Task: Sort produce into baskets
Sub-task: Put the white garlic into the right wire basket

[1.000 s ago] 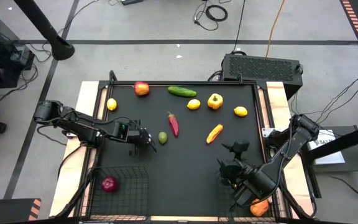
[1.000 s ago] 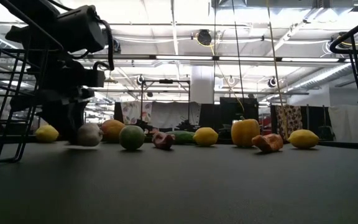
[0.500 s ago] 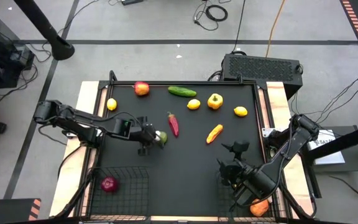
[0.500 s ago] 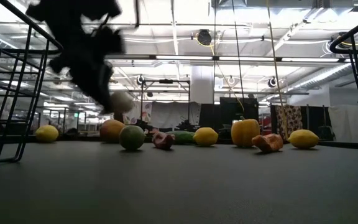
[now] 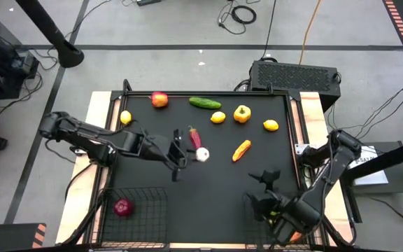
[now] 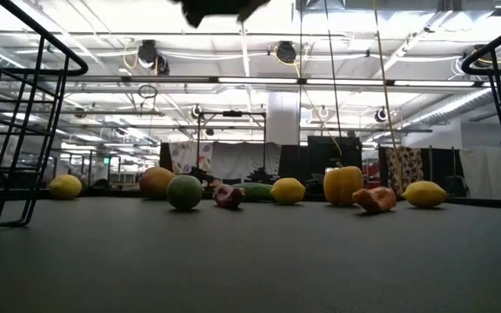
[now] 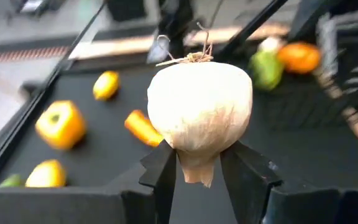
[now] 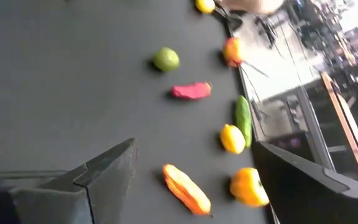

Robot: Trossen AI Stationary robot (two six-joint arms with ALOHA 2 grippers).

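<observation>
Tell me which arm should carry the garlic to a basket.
Left: the left gripper is already shut on the garlic, lifted over the mat. The right gripper is open and empty by its basket.

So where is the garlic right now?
The garlic is pinched in the left gripper, lifted above mid-table in the high view, beside the red chili, left of the orange chili.
</observation>
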